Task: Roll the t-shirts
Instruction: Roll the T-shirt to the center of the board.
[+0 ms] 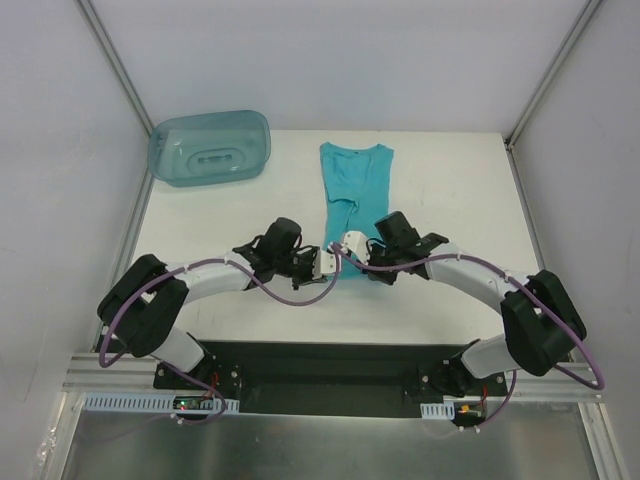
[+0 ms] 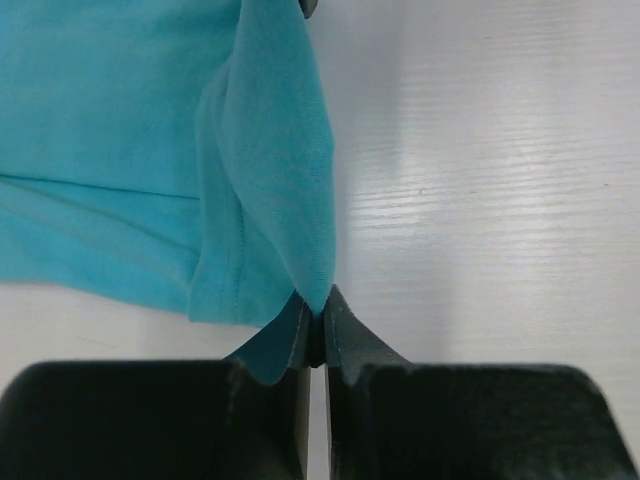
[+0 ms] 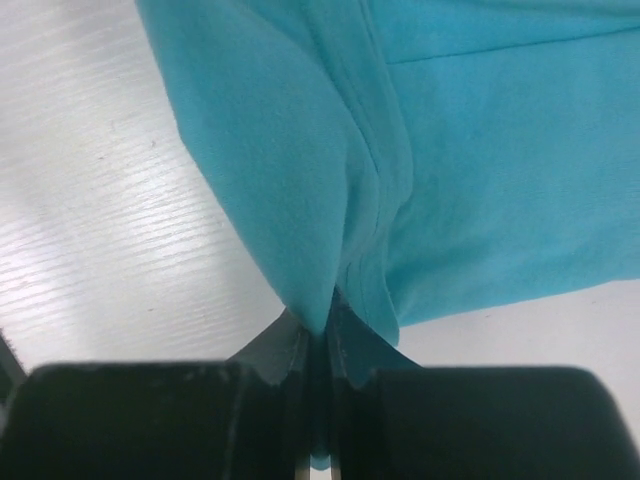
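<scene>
A turquoise t-shirt (image 1: 354, 185) lies folded into a narrow strip down the middle of the white table, collar at the far end. Its near hem is lifted by both grippers. My left gripper (image 1: 322, 262) is shut on the hem's left corner; in the left wrist view the black fingers (image 2: 345, 335) pinch a tented fold of the t-shirt (image 2: 150, 130). My right gripper (image 1: 352, 243) is shut on the hem's right corner; the right wrist view shows its fingers (image 3: 352, 330) closed on the t-shirt (image 3: 470, 160), cloth poking through between them.
A translucent blue-green plastic bin (image 1: 211, 148) sits at the table's far left corner. White walls and metal posts enclose the table on three sides. Bare white tabletop (image 1: 450, 200) lies on both sides of the shirt.
</scene>
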Robot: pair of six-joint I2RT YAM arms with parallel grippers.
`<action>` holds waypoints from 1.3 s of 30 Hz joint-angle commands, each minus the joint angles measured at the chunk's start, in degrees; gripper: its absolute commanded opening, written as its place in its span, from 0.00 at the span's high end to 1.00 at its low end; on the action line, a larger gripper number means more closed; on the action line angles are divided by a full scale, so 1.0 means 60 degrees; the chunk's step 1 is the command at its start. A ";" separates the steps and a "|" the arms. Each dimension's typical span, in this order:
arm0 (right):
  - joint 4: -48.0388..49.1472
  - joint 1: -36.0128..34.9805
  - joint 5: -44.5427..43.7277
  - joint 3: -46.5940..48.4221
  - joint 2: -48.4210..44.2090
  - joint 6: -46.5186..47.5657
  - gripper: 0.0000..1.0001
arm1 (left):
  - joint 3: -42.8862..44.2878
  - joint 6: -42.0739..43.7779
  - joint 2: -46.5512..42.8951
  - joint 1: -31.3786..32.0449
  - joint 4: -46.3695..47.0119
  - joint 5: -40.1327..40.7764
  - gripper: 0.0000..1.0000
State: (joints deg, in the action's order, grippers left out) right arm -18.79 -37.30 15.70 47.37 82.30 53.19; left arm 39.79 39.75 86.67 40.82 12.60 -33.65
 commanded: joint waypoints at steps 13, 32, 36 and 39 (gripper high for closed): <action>-0.4982 0.0650 0.3578 0.1815 0.0359 0.1842 0.94 | 0.2786 -0.2962 0.1109 -0.1778 -0.4750 -0.3912 1.00; -0.7854 0.2217 0.4663 0.4803 0.4372 0.3425 0.92 | 0.5599 -0.2362 0.4010 -0.2350 -0.6875 -0.4367 1.00; -0.8338 0.2305 0.4721 0.5243 0.4930 0.3674 0.91 | 0.5936 -0.2391 0.4377 -0.2379 -0.7109 -0.4236 1.00; -0.8543 0.2378 0.4736 0.5404 0.5252 0.3805 0.91 | 0.6200 -0.2479 0.4655 -0.2423 -0.7197 -0.4177 1.00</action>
State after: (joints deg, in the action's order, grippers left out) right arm -62.28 -23.59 43.13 77.49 111.81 72.51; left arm 74.04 23.11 113.08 26.89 -27.49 -58.50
